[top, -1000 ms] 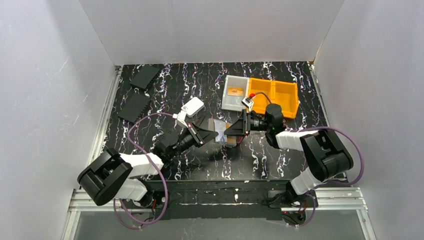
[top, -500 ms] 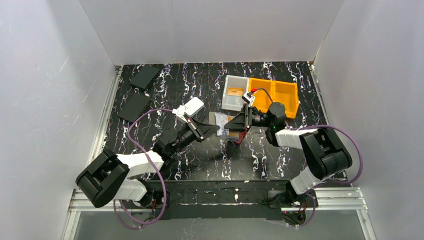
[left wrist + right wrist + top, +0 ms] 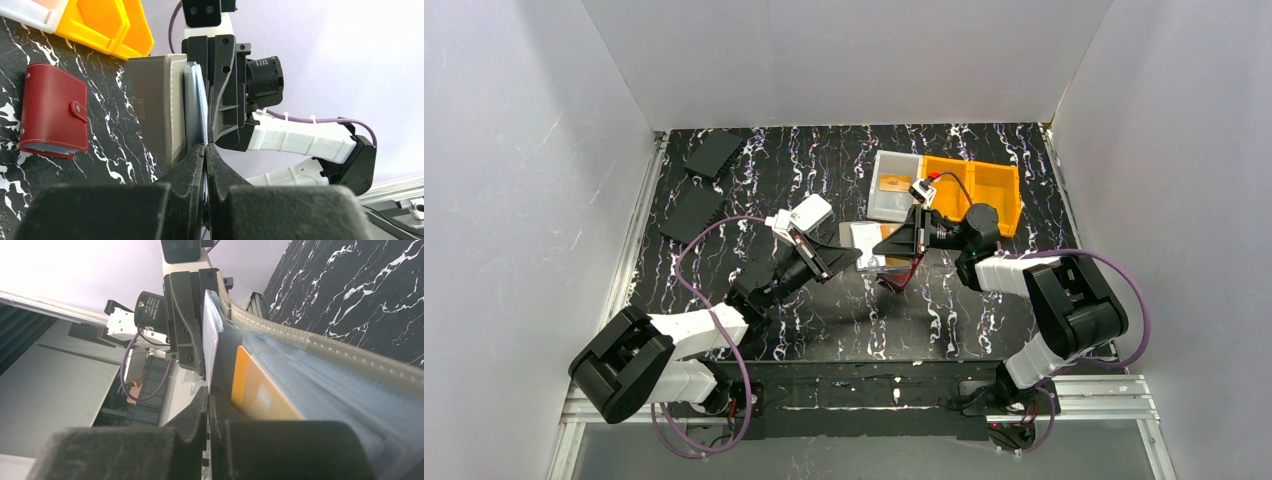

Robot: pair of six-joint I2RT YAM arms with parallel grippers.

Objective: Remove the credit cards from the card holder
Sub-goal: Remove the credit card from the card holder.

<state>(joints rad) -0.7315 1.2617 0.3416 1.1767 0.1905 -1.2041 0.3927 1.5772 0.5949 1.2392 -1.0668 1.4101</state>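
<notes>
The grey-taupe card holder (image 3: 864,240) hangs open above the middle of the table, held between both grippers. My left gripper (image 3: 856,262) is shut on the near edge of its clear inner sleeves (image 3: 195,105); the taupe cover (image 3: 155,110) stands to the left of the jaws. My right gripper (image 3: 886,250) faces it from the other side, shut on a thin pale card (image 3: 211,347) at the holder's edge. An orange card (image 3: 252,390) sits inside a sleeve beside the right jaws, under the stitched cover (image 3: 320,347). In the wrist views: left gripper (image 3: 206,147), right gripper (image 3: 208,395).
A red wallet (image 3: 52,117) lies shut on the marble table, below the held holder (image 3: 906,274). A white bin (image 3: 879,208) holding an orange-brown item and orange bins (image 3: 984,190) stand behind. Two black panels (image 3: 714,153) (image 3: 692,213) lie at the far left.
The right gripper has stayed shut on the thin pale card edge. Both arms have lifted the holder slightly up and away from the bases.
</notes>
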